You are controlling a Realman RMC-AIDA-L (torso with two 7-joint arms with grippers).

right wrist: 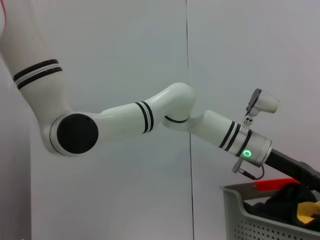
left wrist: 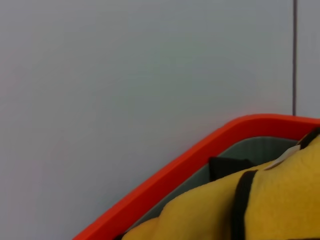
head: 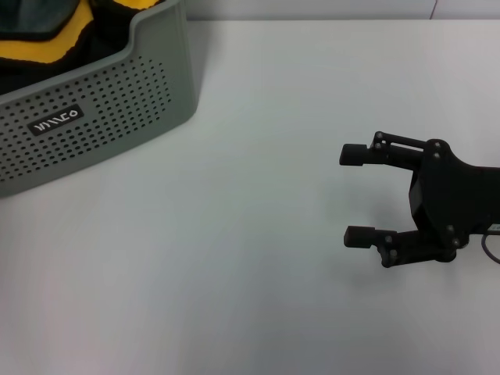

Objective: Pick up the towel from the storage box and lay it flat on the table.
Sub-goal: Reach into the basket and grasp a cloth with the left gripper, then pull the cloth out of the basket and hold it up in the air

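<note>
The storage box (head: 101, 117) stands on the table (head: 250, 234) at the far left, with its black label facing me. Yellow and black cloths (head: 47, 47) are piled inside, with a dark green patch (head: 35, 16) at the top; I cannot tell which is the towel. The left wrist view shows a yellow cloth with a black border (left wrist: 280, 200) close below. In the right wrist view my left arm (right wrist: 250, 147) reaches down over the box (right wrist: 250, 215), its gripper's end hidden at the frame edge. My right gripper (head: 355, 195) is open and empty over the table at the right.
An orange-red rim (left wrist: 200, 155) runs beside the yellow cloth in the left wrist view, and a red piece (right wrist: 272, 184) shows in the box in the right wrist view. White tabletop lies between the box and my right gripper.
</note>
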